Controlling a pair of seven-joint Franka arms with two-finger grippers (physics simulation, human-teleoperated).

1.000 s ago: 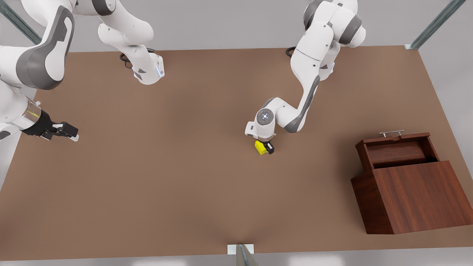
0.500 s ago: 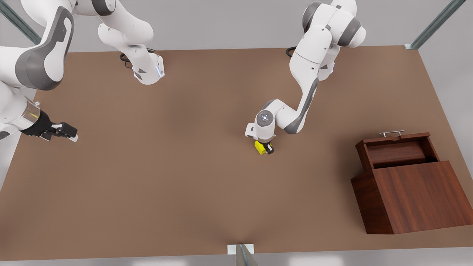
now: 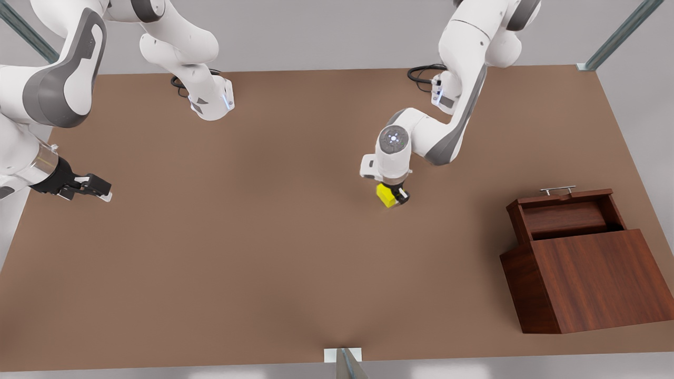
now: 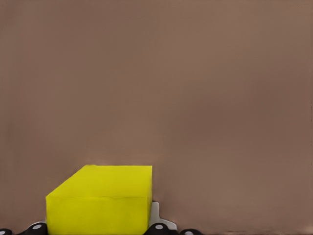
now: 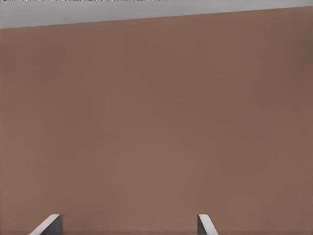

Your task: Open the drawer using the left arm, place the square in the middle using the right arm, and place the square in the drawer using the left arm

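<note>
The yellow square (image 3: 386, 195) is held between the black fingers of my left gripper (image 3: 392, 197), over the middle of the brown table (image 3: 263, 237). In the left wrist view the square (image 4: 100, 200) sits close up between the fingers with bare tabletop beyond it. The drawer (image 3: 566, 216) stands pulled out of its dark wooden cabinet (image 3: 590, 279) at the front view's right, its silver handle (image 3: 557, 190) toward the back. My right gripper (image 3: 100, 190) waits open at the front view's left edge, holding nothing, and its two fingertips (image 5: 49, 224) show wide apart.
Both arm bases (image 3: 210, 102) stand along the table's back edge, with a black cable (image 3: 421, 73) coiled by the one at the front view's right. A metal post (image 3: 345, 360) rises at the front edge. Bare tabletop lies between the square and the cabinet.
My left gripper has carried the square toward the back and the front view's right, nearer the drawer, and its arm has risen. The right gripper has stayed put.
</note>
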